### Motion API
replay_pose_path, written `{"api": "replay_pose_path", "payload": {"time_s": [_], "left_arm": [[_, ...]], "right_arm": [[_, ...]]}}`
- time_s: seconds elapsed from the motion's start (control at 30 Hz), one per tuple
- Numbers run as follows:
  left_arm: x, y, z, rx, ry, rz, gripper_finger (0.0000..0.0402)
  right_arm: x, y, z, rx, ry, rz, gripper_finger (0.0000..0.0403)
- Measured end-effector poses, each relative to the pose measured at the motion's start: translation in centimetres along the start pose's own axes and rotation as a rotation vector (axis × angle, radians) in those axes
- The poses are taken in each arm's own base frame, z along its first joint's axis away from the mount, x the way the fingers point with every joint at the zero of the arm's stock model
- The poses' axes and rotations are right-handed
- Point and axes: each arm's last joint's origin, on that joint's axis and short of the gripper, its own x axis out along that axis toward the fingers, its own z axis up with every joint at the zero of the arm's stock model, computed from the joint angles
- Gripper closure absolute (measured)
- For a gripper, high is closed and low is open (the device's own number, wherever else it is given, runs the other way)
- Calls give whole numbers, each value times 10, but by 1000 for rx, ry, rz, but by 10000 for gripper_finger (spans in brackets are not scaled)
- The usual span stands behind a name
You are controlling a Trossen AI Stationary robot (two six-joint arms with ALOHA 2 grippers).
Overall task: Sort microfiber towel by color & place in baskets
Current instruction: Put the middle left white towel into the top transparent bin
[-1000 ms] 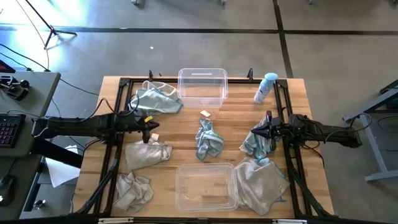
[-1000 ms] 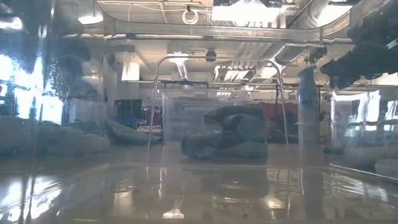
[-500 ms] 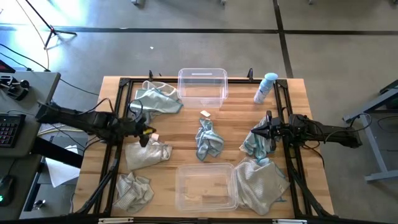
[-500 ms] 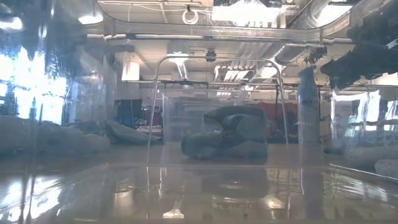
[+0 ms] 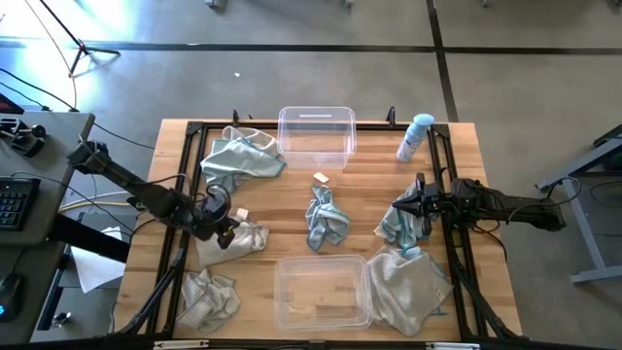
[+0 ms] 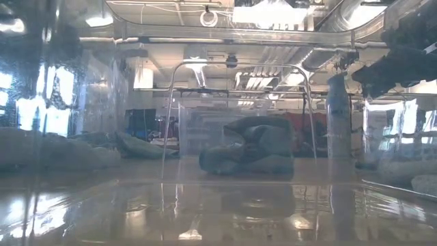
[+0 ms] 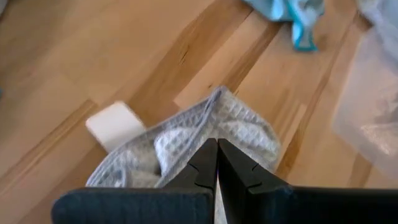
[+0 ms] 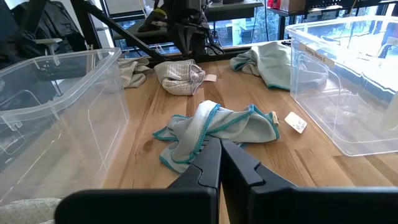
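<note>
High view: the left gripper (image 5: 229,228), fingers pressed together and holding nothing, sits over the beige-grey towel (image 5: 233,242) just left of the near basket (image 5: 321,290). The right gripper (image 5: 398,207), also pinched shut and empty, hovers above a teal towel (image 5: 397,227) beyond that basket's right end. Another teal towel (image 5: 327,218) lies between the near basket and the far basket (image 5: 317,136).

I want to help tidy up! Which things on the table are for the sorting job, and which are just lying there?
For the job:
- teal towels, like the middle one
- beige towels, like the one under the left gripper
- far basket
- near basket

Just lying about:
- spray bottle
- small white tag
- black frame
</note>
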Motion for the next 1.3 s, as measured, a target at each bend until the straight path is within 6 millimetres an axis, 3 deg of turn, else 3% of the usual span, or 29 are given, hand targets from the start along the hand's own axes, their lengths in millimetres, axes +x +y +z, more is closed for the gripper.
{"api": "replay_pose_path", "payload": {"time_s": [0.27,0.6,0.77,1.1,1.3], "left_arm": [[-15,-28,11,91,127,132,401],[2,-43,2,208,313,170,394],[8,-44,-1,253,343,190,359],[23,-46,-7,326,377,260,245],[36,-50,-13,371,402,285,223]], "right_arm": [[0,0,0,0,0,-1,402],[0,0,0,0,0,0,402],[0,0,0,0,0,0,402],[0,0,0,0,0,0,402],[0,0,0,0,0,0,402]]}}
